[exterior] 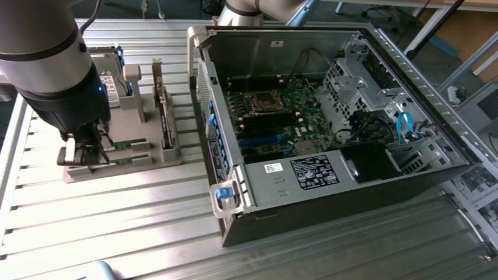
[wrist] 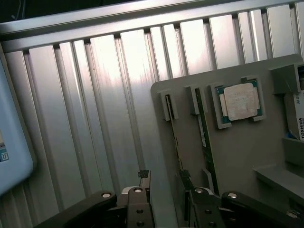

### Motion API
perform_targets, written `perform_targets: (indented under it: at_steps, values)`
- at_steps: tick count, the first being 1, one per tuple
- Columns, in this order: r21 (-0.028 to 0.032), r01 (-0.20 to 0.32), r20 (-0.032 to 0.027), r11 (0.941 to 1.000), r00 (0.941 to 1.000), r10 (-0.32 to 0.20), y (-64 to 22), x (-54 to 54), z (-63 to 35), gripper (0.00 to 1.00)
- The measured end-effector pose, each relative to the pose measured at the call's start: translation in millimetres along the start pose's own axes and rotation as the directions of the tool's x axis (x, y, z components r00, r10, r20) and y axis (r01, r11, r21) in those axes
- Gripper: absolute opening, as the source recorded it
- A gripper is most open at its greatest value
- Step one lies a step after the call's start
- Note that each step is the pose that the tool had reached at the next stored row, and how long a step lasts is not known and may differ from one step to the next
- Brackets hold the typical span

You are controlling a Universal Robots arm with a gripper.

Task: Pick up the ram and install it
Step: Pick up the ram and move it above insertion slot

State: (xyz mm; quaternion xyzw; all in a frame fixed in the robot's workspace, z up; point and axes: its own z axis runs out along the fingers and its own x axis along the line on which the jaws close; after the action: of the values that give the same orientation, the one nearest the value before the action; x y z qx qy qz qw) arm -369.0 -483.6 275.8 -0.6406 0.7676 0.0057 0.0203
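Underneath, ribbed metal table (exterior: 116, 233), grey holder (wrist: 247, 152), ram (wrist: 174, 137), computer case (exterior: 365, 201).

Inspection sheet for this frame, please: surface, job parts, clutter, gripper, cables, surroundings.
Surface: slatted aluminium table.
Job's things: ram stick and second stick stand on edge in the gray holder; open computer case beside it.
Clutter: processor and hard drive in that holder.
Gripper: open, low by the ram stick's end, holding nothing.
Cables: blue cable inside the case.
Surroundings: dark diagonal bar beyond the table.
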Motion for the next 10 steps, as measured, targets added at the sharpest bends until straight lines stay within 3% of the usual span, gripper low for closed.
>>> perform_targets:
  at_steps: [10]
  values:
    - [0.0, 0.0, 0.0001, 1.0, 1.0, 0.0, 0.1, 0.1, 3.0, 0.36]
